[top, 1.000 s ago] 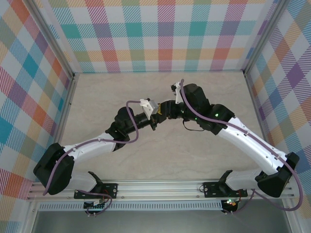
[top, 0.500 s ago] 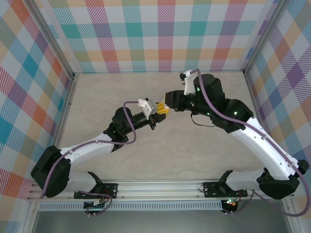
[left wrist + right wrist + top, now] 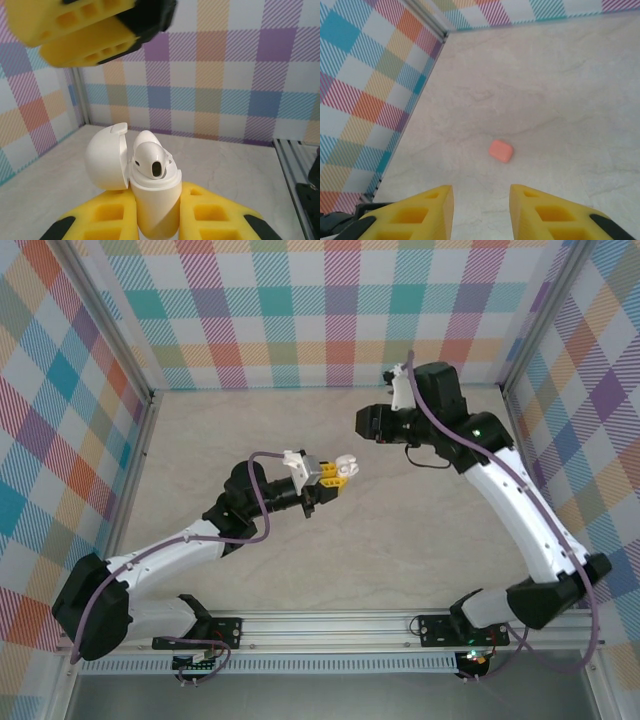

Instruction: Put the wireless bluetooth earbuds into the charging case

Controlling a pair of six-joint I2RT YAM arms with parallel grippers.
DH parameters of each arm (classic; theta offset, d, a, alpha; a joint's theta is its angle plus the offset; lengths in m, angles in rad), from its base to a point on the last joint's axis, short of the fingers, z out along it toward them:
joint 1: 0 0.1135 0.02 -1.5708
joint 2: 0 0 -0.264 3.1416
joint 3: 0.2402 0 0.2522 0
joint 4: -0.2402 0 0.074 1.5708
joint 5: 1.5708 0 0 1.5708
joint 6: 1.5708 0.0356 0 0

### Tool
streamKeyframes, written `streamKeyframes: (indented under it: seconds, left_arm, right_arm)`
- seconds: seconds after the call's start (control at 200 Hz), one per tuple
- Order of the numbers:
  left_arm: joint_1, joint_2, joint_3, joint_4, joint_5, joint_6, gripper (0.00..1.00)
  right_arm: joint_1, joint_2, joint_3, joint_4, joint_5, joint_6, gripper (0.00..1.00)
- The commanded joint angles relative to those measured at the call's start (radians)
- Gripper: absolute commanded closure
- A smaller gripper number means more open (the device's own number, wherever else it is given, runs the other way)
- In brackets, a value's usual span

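Where the top external view looks down on the pale marbled table [image 3: 400, 530], the left arm is seen stretched toward the middle, and its left end effector [image 3: 338, 472] is pressed onto a white charging case [image 3: 348, 462], which is held up off the table. The right end effector [image 3: 366, 424] is found farther back and to the right, apart from the left one, at the end of a raised, bent arm. Its jaws cannot be judged from this angle.

In the left wrist view, the left end effector [image 3: 157, 216] is shown pinching the white charging case [image 3: 155, 200] by its lower body between two yellow fingers [image 3: 102, 220]. The case is held upright, and its rounded lid [image 3: 105, 157] is swung open to the left. Two white earbuds are seated in the case, their rounded heads standing above the rim. A blurred yellow and black part [image 3: 85, 30] is seen at the upper left, and a plaid wall [image 3: 240, 75] is seen behind the table [image 3: 240, 170].

In the right wrist view, the right end effector [image 3: 481, 210] is shown spread, with bare table [image 3: 560, 100] visible through the gap between its yellow fingers [image 3: 420, 215]. A closed salmon-pink case [image 3: 500, 150] is seen lying on the table, well below the fingers and near the plaid side wall [image 3: 365, 75].
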Motion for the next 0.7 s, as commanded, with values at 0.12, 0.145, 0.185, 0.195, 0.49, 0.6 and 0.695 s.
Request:
streamKeyframes:
  seconds: [0.12,0.145,0.185,0.195,0.49,0.6,0.695]
  left_arm:
    - [-0.009,-0.035,0.026,-0.077,0.039,0.027,1.00]
    - [-0.009,-0.034,0.032,-0.090,0.042,0.030,1.00]
    - [-0.009,-0.032,0.040,-0.106,0.047,0.032,1.00]
    - [-0.009,-0.031,0.042,-0.107,0.048,0.033,1.00]
    - [-0.009,-0.008,0.043,-0.072,0.026,0.025,1.00]
    - [-0.009,0.013,0.034,-0.024,0.020,0.003,1.00]
    - [-0.009,0.021,0.006,0.028,-0.007,-0.012,1.00]
  right_arm:
    - [-0.030,0.112,0.015,-0.005,-0.220,-0.075,0.65]
    - [-0.031,0.122,0.014,0.002,-0.234,-0.074,0.65]
    - [-0.031,0.136,0.014,0.011,-0.256,-0.069,0.65]
    - [-0.031,0.139,0.013,0.014,-0.262,-0.068,0.65]
    - [-0.034,0.140,-0.018,0.036,-0.344,-0.060,0.83]
    - [-0.033,0.121,-0.020,0.027,-0.359,-0.059,0.85]
    - [-0.033,0.104,-0.029,0.028,-0.372,-0.058,0.85]
